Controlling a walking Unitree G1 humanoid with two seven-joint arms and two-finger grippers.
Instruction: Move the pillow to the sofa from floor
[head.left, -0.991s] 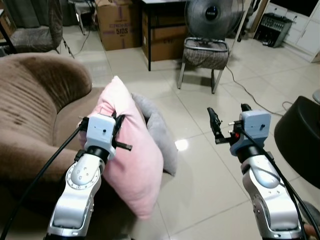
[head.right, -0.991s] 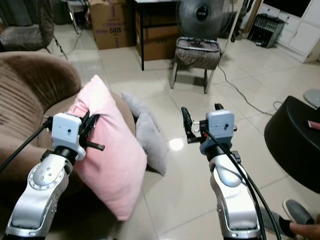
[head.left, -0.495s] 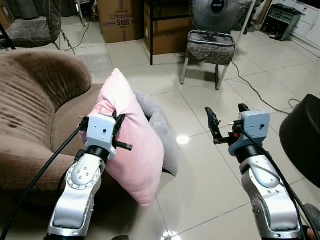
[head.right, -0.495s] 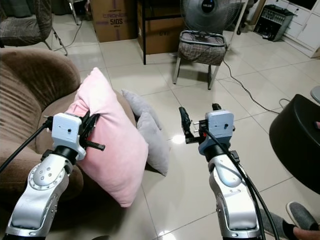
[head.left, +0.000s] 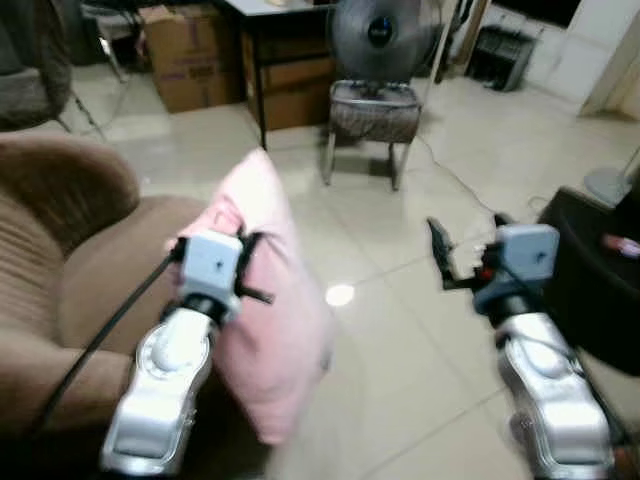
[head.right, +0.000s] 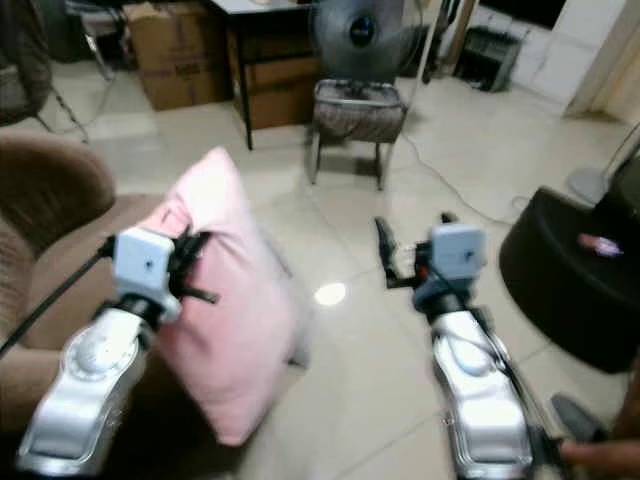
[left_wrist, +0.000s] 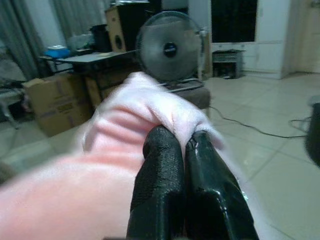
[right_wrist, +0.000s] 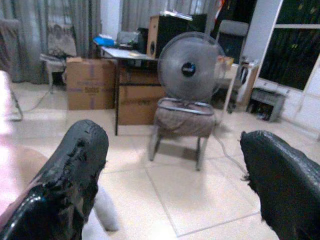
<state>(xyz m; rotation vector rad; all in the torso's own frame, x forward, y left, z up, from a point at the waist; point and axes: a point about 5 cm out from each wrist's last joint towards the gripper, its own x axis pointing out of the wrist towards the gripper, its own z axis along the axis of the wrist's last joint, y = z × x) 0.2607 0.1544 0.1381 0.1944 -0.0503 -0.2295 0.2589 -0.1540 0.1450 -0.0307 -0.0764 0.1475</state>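
The pink pillow (head.left: 268, 300) hangs upright off the floor, right beside the brown sofa (head.left: 70, 270) on my left. My left gripper (head.left: 247, 268) is shut on the pillow's upper edge. In the left wrist view the two black fingers (left_wrist: 160, 165) pinch a fold of the pink pillow (left_wrist: 135, 100) between them. My right gripper (head.left: 468, 238) is held up over the tiled floor to the right of the pillow, open and with nothing in it. Its fingers (right_wrist: 75, 165) stand wide apart in the right wrist view. Both eye views are blurred.
A grey pillow (right_wrist: 102, 210) lies on the floor behind the pink one. A chair (head.left: 372, 110) with a fan (head.left: 378, 35) behind it stands ahead, beside a dark table and cardboard boxes (head.left: 190, 60). A black round object (head.right: 570, 265) sits at the right.
The whole picture has shifted and blurred, so the camera has moved. The left gripper still holds the pink pillow, which now covers the grey pillow. The right gripper stays open.
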